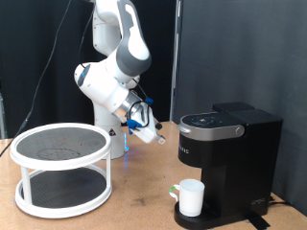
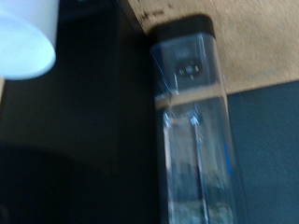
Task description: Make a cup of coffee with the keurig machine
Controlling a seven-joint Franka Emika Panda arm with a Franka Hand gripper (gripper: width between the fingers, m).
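The cup (image 1: 191, 196), a plain white mug, stands upright on the drip tray under the spout of the keurig machine (image 1: 228, 163), at the exterior view's lower right, so the receiving vessel is already in place; whether anything is in it cannot be seen from this angle. The machine's lid is down. Beyond it, toward the exterior view's left and a little above the machine's top, the gripper (image 1: 144, 123) hangs in the air near the machine's upper corner, its fingers open with nothing between them. The wrist view shows a clear, elongated container with a dark cap (image 2: 192, 112) running along the picture beside the black body of the machine (image 2: 93, 131), with the cup's white rim (image 2: 26, 37) at one corner; the fingers are spread, not pinching this container, and I cannot tell what it holds. As a judgement, the work here calls for a level, steady hand near the machine, keeping clear of the mug so it is not knocked off the tray. Well apart on the counter (image 1: 134, 206), at the exterior view's left, stands a white two-tier round shelf (image 1: 62, 168) with dark mesh surfaces; nothing shows on either tier.
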